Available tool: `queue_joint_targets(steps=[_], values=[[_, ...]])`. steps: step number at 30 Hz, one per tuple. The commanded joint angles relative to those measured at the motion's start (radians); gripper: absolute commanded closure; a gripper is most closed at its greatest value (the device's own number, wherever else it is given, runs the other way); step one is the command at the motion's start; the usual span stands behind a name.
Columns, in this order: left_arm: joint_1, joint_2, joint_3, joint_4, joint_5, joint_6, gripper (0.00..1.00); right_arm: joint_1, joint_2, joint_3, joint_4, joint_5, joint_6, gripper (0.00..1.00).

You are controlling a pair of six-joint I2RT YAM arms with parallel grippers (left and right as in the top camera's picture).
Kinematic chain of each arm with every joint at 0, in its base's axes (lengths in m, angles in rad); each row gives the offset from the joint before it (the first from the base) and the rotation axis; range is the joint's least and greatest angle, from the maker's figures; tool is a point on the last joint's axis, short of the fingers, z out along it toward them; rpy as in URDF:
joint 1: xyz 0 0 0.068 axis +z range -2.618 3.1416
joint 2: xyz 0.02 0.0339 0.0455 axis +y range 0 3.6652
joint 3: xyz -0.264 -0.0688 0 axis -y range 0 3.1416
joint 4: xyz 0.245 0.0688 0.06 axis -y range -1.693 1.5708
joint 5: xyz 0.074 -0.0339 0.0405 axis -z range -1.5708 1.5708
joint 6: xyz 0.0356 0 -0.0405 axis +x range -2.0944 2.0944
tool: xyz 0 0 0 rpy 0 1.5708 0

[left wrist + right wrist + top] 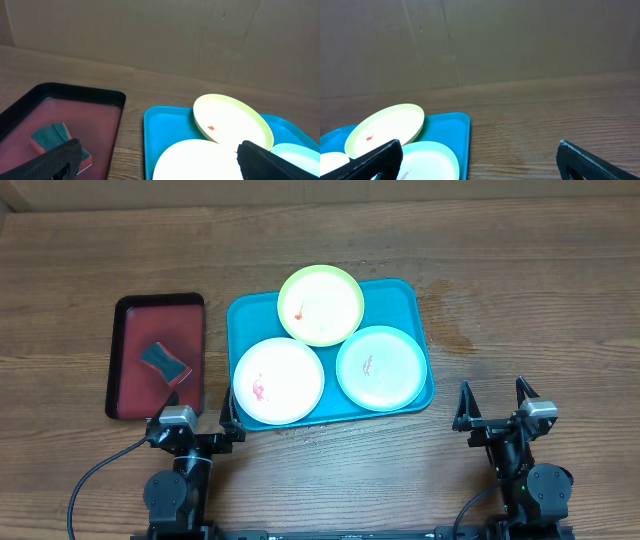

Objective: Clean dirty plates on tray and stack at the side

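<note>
Work surface: brown wood-grain table, grain running left to right, filling the overhead view. 1 darker blotchy stain on the tabletop, right of centre. Behind the far table edge stands a flat brown cardboard-like panel, upright, with faint vertical creases; it closes off both wrist views. Lighting even and diffuse; shadows soft.

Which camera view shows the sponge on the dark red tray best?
The overhead view: the sponge lies whole and unobstructed on the dark red tray. The left wrist view shows only part of it, at the frame's lower edge. The right wrist view does not show it.
</note>
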State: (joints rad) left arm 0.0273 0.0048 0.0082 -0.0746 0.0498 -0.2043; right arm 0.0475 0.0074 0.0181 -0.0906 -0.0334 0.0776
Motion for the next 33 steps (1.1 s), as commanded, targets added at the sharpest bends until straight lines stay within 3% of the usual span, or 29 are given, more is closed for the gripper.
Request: queue_joint_targets(steps=[1, 7, 12, 14, 17, 20, 24, 28, 33], values=[[-0.003, 0.0, -0.004, 0.001, 0.01, -0.008, 0.0, 0.004, -0.004, -0.01, 0.007, 0.011, -0.003, 0.0], [-0.004, 0.0, -0.003, 0.003, 0.035, -0.04, 0.0, 0.004, -0.004, -0.01, 0.007, 0.01, -0.003, 0.0], [-0.009, 0.0, -0.003, 0.03, 0.248, -0.521, 0.0, 0.004, -0.004, -0.01, 0.007, 0.011, -0.003, 0.0], [-0.009, 0.0, -0.003, 0.035, 0.27, -0.716, 0.0, 0.004, -0.004, -0.01, 0.007, 0.01, -0.003, 0.0], [-0.008, 0.0, -0.003, 0.109, 0.298, -0.899, 0.0, 0.004, -0.004, -0.01, 0.007, 0.01, -0.003, 0.0], [-0.008, 0.0, -0.003, 0.325, 0.346, -0.834, 0.0, 0.004, -0.004, -0.01, 0.007, 0.01, -0.003, 0.0], [-0.008, 0.0, 0.014, 0.518, 0.336, -0.582, 0.0, 0.004, -0.004, -0.01, 0.007, 0.01, -0.003, 0.0], [-0.008, 0.002, 0.111, 0.454, 0.275, -0.415, 0.0, 0.004, -0.004, -0.01, 0.007, 0.01, -0.003, 0.0], [-0.008, 0.058, 0.337, 0.148, 0.103, -0.226, 0.0, 0.004, -0.004, -0.01, 0.007, 0.01, -0.003, 0.0]])
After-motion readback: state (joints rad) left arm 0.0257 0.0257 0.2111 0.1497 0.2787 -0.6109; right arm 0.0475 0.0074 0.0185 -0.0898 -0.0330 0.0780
